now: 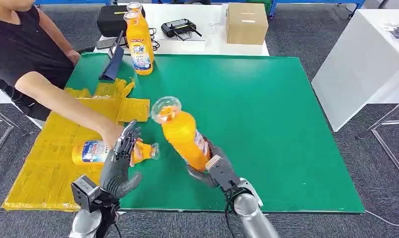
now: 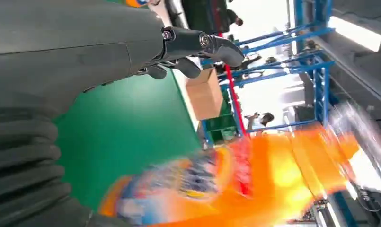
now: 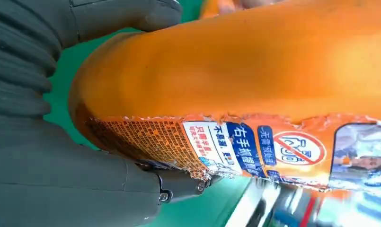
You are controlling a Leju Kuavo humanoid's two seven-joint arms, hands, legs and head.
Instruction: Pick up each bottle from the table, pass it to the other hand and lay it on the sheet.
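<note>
Already a bottle (image 1: 95,151) lies on the yellow sheet (image 1: 43,163) at the table's (image 1: 266,124) left edge, a person's hand (image 1: 110,133) on it. Beside it the left hand (image 1: 119,166) is raised, its fingers apart and holding nothing, probably ready to receive. Near the front edge the right hand (image 1: 214,171) grips a tilted orange bottle (image 1: 182,134) by its base, cap leaning toward the left hand. Two more bottles (image 1: 139,42) stand at the far-left corner. Close up, the right wrist view shows the label's torn edge (image 3: 217,146).

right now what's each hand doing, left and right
Left hand: open, fingers apart, holding nothing.
Right hand: holding the orange bottle near its base.
</note>
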